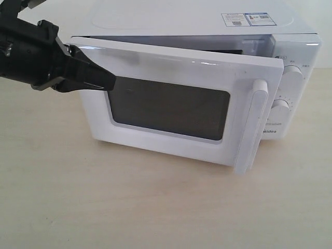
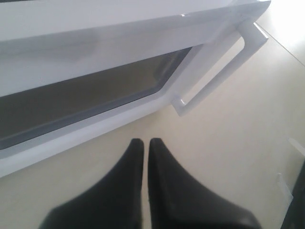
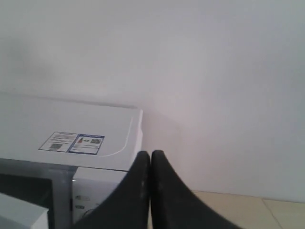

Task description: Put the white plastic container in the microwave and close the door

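From my remote station: the microwave (image 1: 207, 21) sits on the pale wooden tabletop (image 1: 104, 202), and the door (image 1: 171, 65) hangs partly open, its handle (image 1: 254, 122) edge swung clear of the control panel and its two round dials (image 1: 293, 78). The left fingers (image 1: 88, 73) are pressed together with nothing between them. In the exterior view they point at the door's front near the upper left corner of the dark window (image 1: 171, 109). Whether the tips touch the door I cannot tell, as my left wrist view shows them over bare tabletop just in front of the door's lower frame. The right fingers (image 3: 162, 191) are also squeezed narrow and empty. They sit up near the right front corner of the microwave's top, with a plain wall (image 3: 190, 57) behind them. The right arm falls outside the exterior view. I cannot place the white plastic container: the angled door hides most of the cavity, and none of my three views shows the container.
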{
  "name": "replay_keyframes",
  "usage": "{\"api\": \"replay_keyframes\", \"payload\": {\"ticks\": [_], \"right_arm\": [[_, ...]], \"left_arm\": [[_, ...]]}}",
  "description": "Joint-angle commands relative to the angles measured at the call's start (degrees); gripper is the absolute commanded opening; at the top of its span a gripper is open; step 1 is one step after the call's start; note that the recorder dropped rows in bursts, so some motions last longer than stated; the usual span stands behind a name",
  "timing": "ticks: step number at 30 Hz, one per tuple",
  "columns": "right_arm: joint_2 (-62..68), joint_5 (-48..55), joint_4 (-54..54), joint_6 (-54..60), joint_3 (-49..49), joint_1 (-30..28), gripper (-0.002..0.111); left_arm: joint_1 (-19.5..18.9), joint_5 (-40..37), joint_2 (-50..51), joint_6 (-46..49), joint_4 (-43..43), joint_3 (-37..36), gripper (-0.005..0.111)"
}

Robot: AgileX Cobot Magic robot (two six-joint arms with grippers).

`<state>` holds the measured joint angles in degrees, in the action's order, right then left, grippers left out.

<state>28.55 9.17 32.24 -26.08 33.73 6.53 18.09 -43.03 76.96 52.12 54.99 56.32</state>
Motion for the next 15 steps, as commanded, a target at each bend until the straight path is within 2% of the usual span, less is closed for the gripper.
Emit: {"api": "replay_keyframes", "payload": {"ticks": [1,4,9,11,15], "right_arm": [[0.0,5.17,-9.58,5.21,-0.1,5.14,0.0],[0.0,11.98,-18.15,10.13,-0.1,10.33,0.0],[0.21,14.65,-37.15,32.13,-0.1,19.72,0.0],[0.18,11.24,-42.26,34.28,-0.1,22.76,0.0],[2.87,6.12,-42.96,32.56,-0.1,25.68,0.0]], "left_arm": [[0.43,0.27,0.02,0.28,0.71,-0.25,0.004],[0.43,0.27,0.02,0.28,0.71,-0.25,0.004],[0.43,0.27,0.02,0.28,0.71,-0.25,0.004],[0.43,0.27,0.02,0.28,0.71,-0.25,0.004],[0.43,0.1,0.02,0.28,0.71,-0.25,0.004]]}}
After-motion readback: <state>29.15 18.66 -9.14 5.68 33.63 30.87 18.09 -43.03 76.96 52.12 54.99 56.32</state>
